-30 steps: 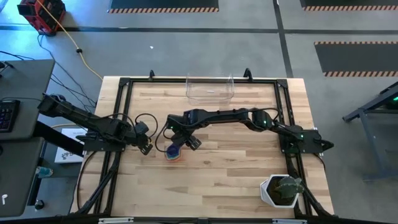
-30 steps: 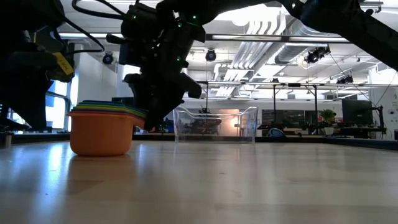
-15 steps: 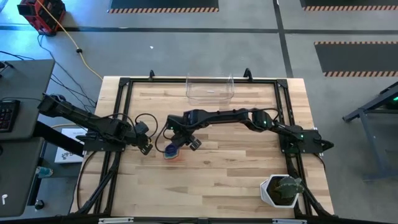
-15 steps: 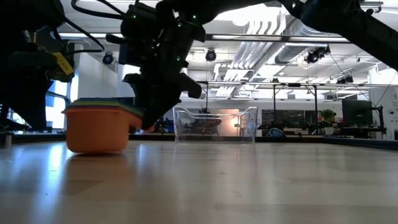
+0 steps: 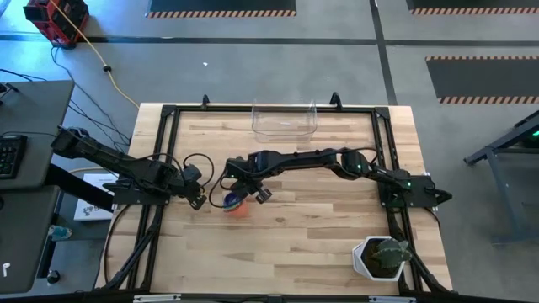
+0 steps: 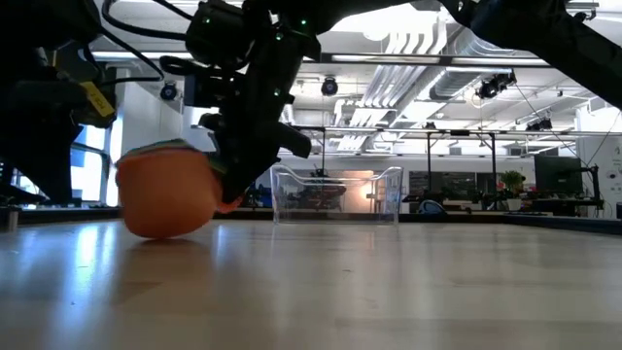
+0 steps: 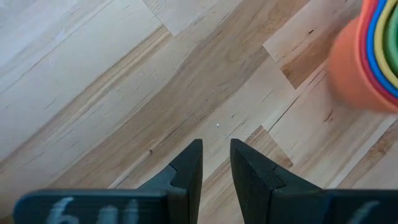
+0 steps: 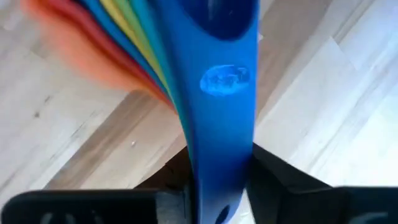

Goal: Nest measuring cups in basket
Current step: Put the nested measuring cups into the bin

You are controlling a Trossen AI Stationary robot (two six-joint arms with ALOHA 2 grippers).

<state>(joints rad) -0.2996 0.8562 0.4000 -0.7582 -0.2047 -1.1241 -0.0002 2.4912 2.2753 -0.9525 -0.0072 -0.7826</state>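
Observation:
The measuring cups (image 5: 237, 205) are nested in one stack, orange-red outermost and blue innermost, at the table's middle left. They also show in the low view (image 6: 167, 196) and the left wrist view (image 7: 367, 59). My right gripper (image 5: 245, 194) is shut on the stack's handles. My left gripper (image 5: 199, 200) waits open and empty just left of the stack, over bare wood (image 7: 214, 158). The clear basket (image 5: 285, 119) stands empty at the far edge's middle and also shows in the low view (image 6: 336, 194). My right gripper pinches the stacked flat handles between its two fingers, the blue handle (image 8: 219, 134) on top and the other colours fanned beneath it. The fingers slant down from the far right. The stack is tilted, handle side lowered (image 6: 225, 180); whether its round bottom touches the table I cannot tell.
A white pot with a green plant (image 5: 381, 258) stands at the near right corner. A black frame (image 5: 168, 114) runs along the table's edges. Bare wood lies between the stack and the basket.
My right gripper has closed further on the handles. The stack stood flat on the table and is now tipped, its handle side dipped and its rounded orange bottom turned toward the near edge.

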